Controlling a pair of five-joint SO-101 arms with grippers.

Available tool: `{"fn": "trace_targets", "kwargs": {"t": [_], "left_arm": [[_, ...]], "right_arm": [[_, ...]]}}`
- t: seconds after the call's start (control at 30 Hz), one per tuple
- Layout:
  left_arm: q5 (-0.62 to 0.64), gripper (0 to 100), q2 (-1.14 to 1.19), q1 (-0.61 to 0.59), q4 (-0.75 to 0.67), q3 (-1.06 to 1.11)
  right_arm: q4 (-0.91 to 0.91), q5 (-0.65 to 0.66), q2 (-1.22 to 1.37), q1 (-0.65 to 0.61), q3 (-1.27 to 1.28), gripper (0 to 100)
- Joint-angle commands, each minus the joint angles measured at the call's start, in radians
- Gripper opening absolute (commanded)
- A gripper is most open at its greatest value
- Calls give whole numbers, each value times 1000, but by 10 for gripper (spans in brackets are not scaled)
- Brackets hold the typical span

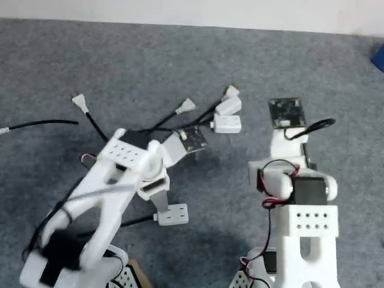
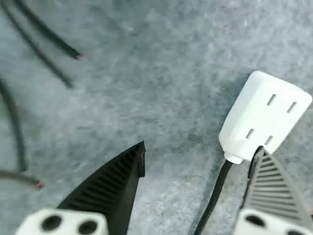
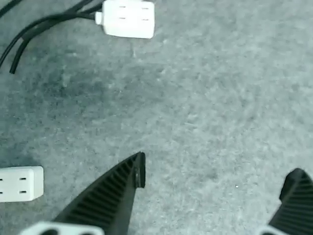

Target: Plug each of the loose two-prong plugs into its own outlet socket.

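Observation:
In the high view four white plugs on black cables lie on the grey carpet: two on the left [image 1: 79, 102], one in the middle [image 1: 186, 106], one further right [image 1: 231, 92]. Two white outlet sockets [image 1: 228, 124] [image 1: 228, 107] lie side by side near them. A third outlet socket [image 1: 173, 214] [image 2: 264, 117] lies just beside my left gripper [image 2: 200, 149], which is open; the socket's cable end rests against one finger [image 2: 266, 181]. My right gripper [image 3: 217, 166] is open over bare carpet, with one socket [image 3: 128, 18] ahead and another [image 3: 19, 183] off to the side.
Black cables [image 1: 150, 129] cross the carpet between the arms and the plugs. Four cut cable ends [image 2: 73, 51] lie near my left gripper. A blue object [image 1: 379, 57] sits at the far right edge. The right arm's body [image 1: 300, 198] stands over the carpet right of centre.

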Motion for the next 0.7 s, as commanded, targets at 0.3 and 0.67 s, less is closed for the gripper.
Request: {"fn": "trace_targets", "kwargs": {"t": [0.3,0.67], "left_arm": [[381,341,-335,-510,-100,1],[574,341,463,-737,-255,-613]], "right_arm": [[-47,2,131,-171,7,414],[-174,0,131,-199,159,414]]}}
